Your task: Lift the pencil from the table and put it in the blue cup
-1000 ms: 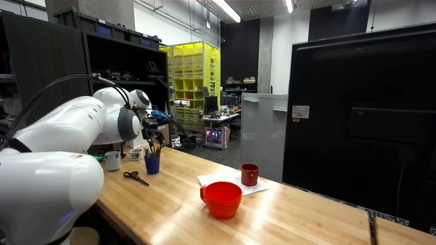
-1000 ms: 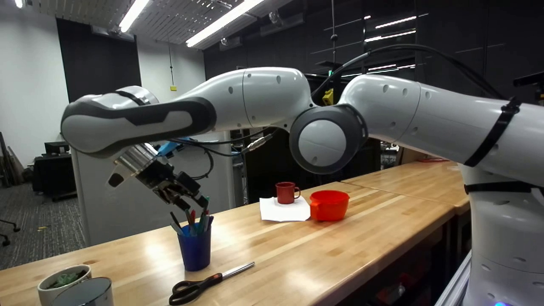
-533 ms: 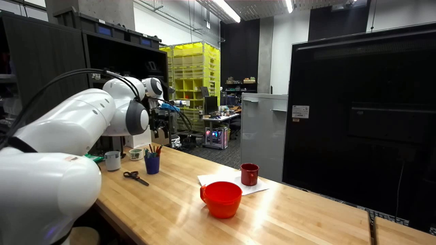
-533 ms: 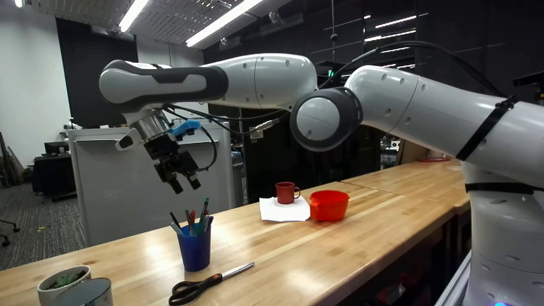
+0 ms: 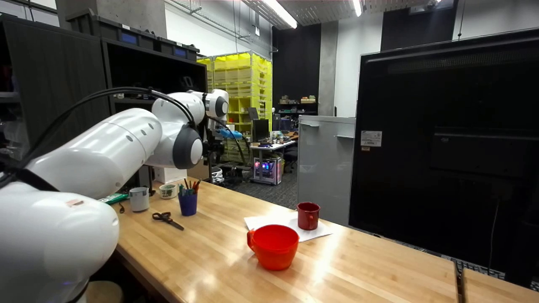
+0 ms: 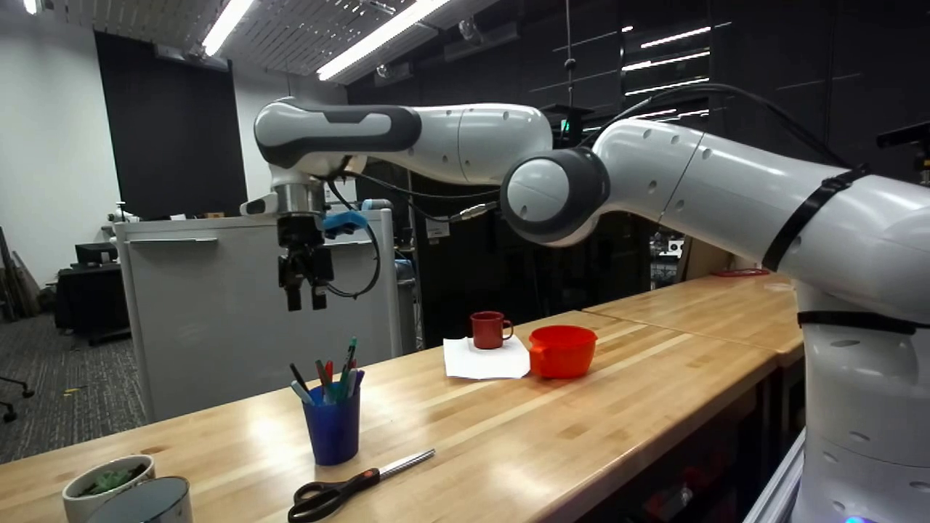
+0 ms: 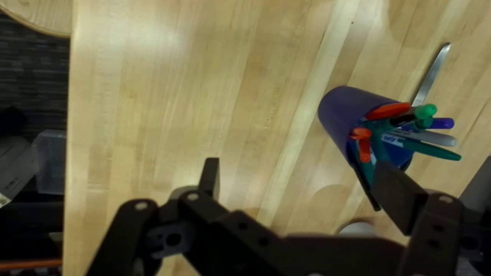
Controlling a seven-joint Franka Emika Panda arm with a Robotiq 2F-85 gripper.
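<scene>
blue cup (image 6: 333, 432) stands facing up, long axis vertical.

Apparently "SAMSUNG" on white label (image 5: 371, 139) of black panel (image 5: 454, 168), blurred lettering on green marker (image 7: 431, 149)

In both exterior views we saw the blue cup (image 6: 333, 428) upright on the wooden table (image 6: 472, 428), a small dark-blue cylinder, slightly wider at the mouth than at the base. Pens and markers (image 7: 425, 137) crowded it, bunched together, their upper ends jutting above the rim and leaning different ways; in the wrist view we made out green, red, purple and grey ones. We could not tell which of these slim shapes, if any, was the pencil.
</scene>
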